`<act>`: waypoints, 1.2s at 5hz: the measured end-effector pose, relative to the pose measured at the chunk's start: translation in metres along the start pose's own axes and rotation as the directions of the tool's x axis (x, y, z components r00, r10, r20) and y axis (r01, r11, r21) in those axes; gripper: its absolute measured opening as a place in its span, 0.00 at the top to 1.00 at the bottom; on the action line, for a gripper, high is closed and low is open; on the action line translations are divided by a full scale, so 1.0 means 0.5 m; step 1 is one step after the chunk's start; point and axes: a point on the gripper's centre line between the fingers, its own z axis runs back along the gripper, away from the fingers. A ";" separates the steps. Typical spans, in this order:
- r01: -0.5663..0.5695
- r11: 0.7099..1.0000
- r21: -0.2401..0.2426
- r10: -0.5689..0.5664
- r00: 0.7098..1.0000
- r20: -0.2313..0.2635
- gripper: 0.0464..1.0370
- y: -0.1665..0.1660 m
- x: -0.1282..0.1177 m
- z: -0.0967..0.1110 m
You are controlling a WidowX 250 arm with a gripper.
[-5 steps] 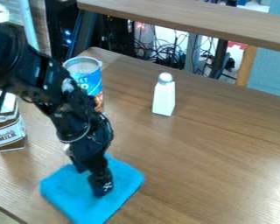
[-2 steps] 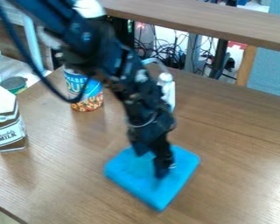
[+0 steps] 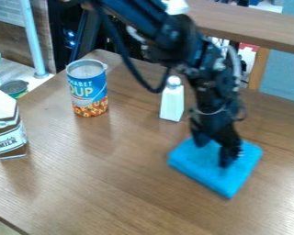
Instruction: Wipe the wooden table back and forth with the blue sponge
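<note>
The black gripper (image 3: 222,155) points down onto a blue folded cloth (image 3: 200,160) at the right of the table's middle, touching its upper face. The cloth lies flat, its corners spread around the gripper. Just left of the arm stands a white bottle (image 3: 172,102) with a rounded top, upright. Part of the cloth beneath the gripper is hidden.
An open soup can (image 3: 88,89) stands at the back left of the wooden table (image 3: 106,183). A brown and white milk carton (image 3: 7,131) is at the left edge. Behind the table runs a raised wooden shelf (image 3: 260,25).
Gripper and cloth have moved together from the lower left across the table to the right, and somewhat toward the back. The can and bottle stay in place.
</note>
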 end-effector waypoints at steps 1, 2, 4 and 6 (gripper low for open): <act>0.022 1.000 -0.007 -0.022 1.000 0.000 0.04 -0.022 0.039 -0.011; 0.046 0.999 0.025 -0.046 0.999 0.004 0.04 -0.016 0.009 -0.008; 0.092 0.995 0.048 -0.091 0.996 -0.016 0.04 -0.007 -0.162 0.054; 0.118 0.991 0.060 -0.116 0.993 -0.033 0.04 0.023 -0.331 0.115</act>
